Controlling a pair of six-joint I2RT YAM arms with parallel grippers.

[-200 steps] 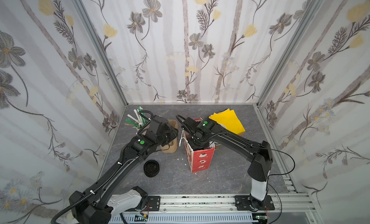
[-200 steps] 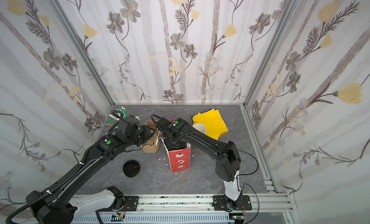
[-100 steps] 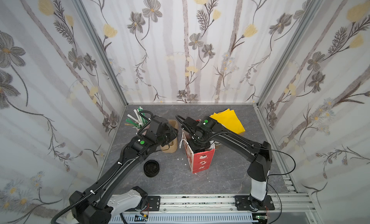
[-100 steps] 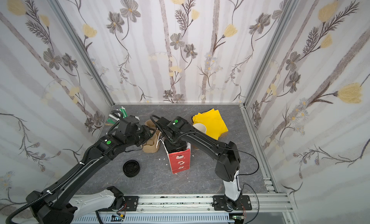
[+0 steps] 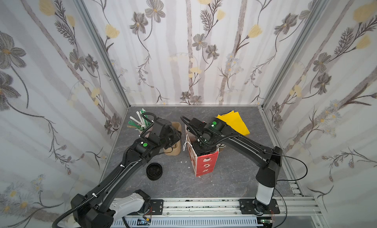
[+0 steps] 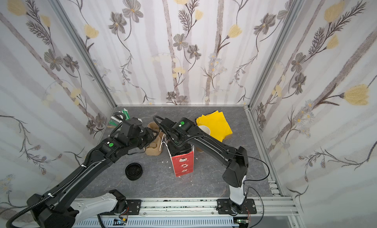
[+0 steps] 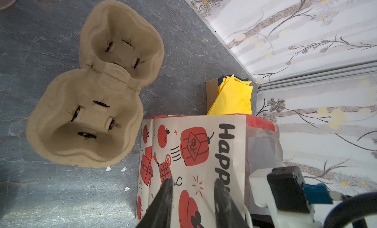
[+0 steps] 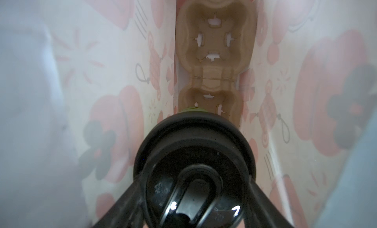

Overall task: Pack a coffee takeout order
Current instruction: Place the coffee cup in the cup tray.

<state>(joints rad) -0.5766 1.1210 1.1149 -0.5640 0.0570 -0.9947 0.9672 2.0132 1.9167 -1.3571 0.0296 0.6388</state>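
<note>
The right end effector point(image 8: 194, 176) is reaching down inside the red bag point(image 5: 205, 165), clamping the black-lidded cup point(image 8: 193, 139) above the pulp carrier point(image 8: 214, 43) at the bag's bottom. Its wrist is sitting slightly nearer the yellow napkins point(image 5: 234, 123) than a second ago. The left end effector point(image 7: 193, 182) is staying beside the bag's printed wall, fingers partly apart, gripping nothing visible.

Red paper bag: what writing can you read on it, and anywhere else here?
"Happ": red paper bag, black letters; rest hidden behind left gripper.
Character on the bag's lantern picture: "福".
Raised lettering on black-lidded paper cup's lid: too blurred to read.
</note>
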